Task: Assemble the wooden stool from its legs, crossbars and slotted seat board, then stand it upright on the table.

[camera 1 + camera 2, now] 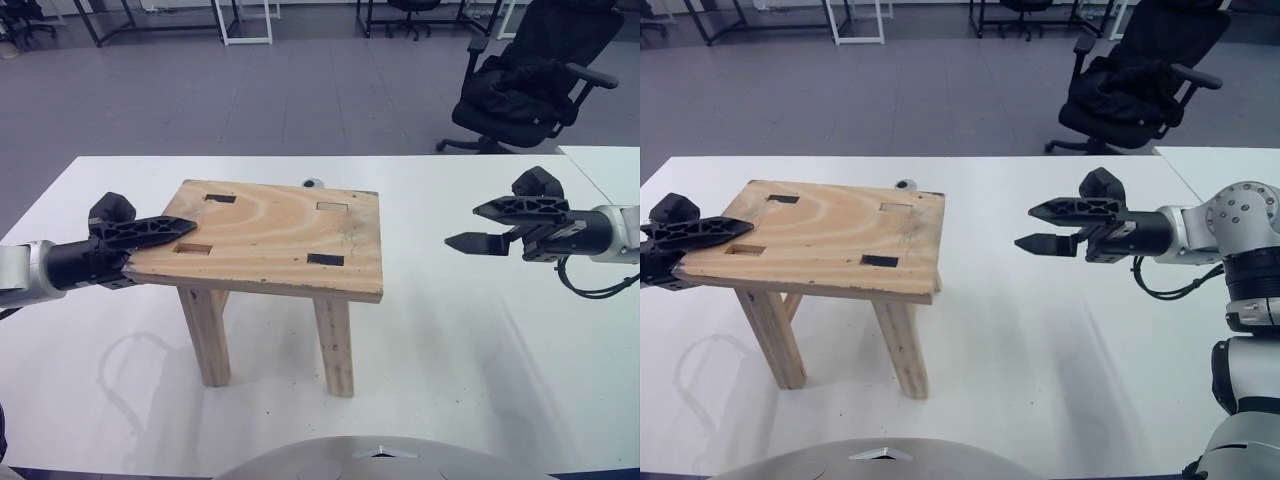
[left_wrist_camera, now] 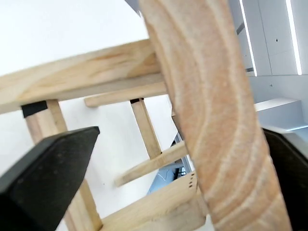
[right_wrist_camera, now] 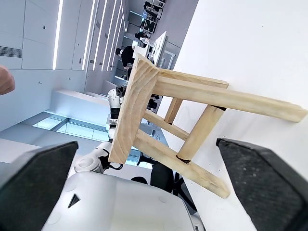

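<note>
The wooden stool stands upright on the white table (image 1: 450,350), left of centre. Its slotted seat board (image 1: 270,235) is on top, with two front legs (image 1: 206,335) (image 1: 335,345) showing below. My left gripper (image 1: 160,245) is open astride the seat's left edge, one finger lying on the top face, the other below. The left wrist view shows the board (image 2: 216,120) between the fingers (image 2: 48,178), with a gap on one side. My right gripper (image 1: 462,225) hangs open and empty above the table, well right of the stool (image 3: 144,96).
A small round object (image 1: 313,183) lies just behind the stool. A second white table (image 1: 610,165) adjoins at the far right. A black office chair (image 1: 530,80) stands on the floor beyond the table's far edge.
</note>
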